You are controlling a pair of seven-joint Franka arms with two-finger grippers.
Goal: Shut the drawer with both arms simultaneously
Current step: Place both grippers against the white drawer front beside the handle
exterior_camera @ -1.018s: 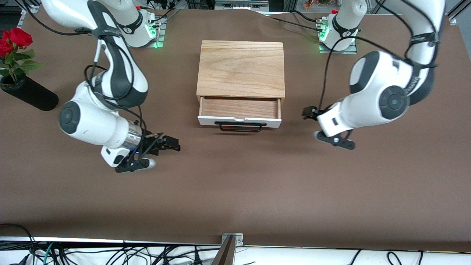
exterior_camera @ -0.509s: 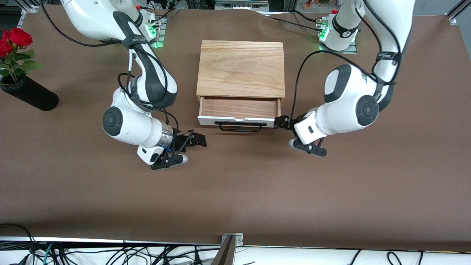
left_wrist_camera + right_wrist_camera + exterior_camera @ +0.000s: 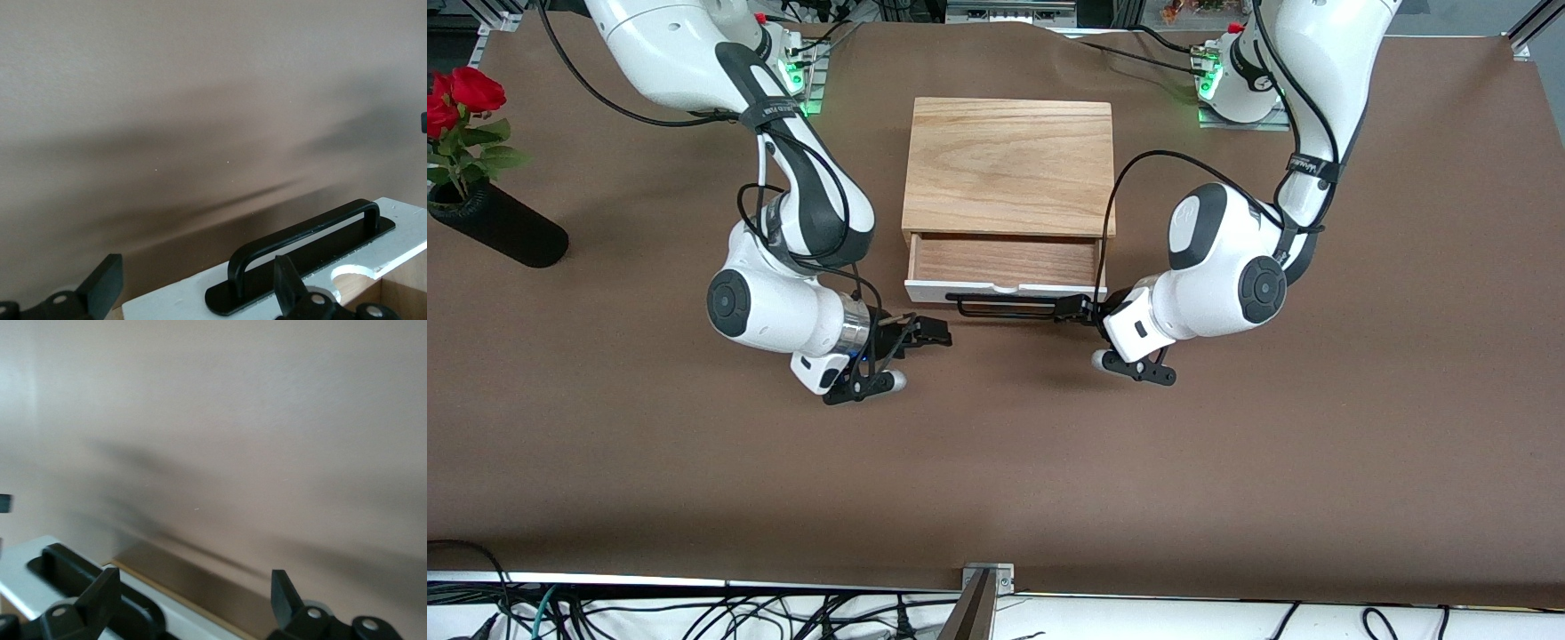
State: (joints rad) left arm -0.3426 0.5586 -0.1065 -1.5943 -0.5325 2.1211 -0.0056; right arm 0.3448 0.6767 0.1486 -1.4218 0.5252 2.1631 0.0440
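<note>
my left gripper (image 3: pixel 1074 308) spreads wide, empty, at one end of the half-open drawer (image 3: pixel 1005 271); my right gripper (image 3: pixel 935 333), spread and empty, is near its other end.

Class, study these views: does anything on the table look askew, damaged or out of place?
Nothing stands out. The drawer simply stands open, square in its oak box. The left gripper and right gripper, both open, sit by the drawer's front corners.
</note>
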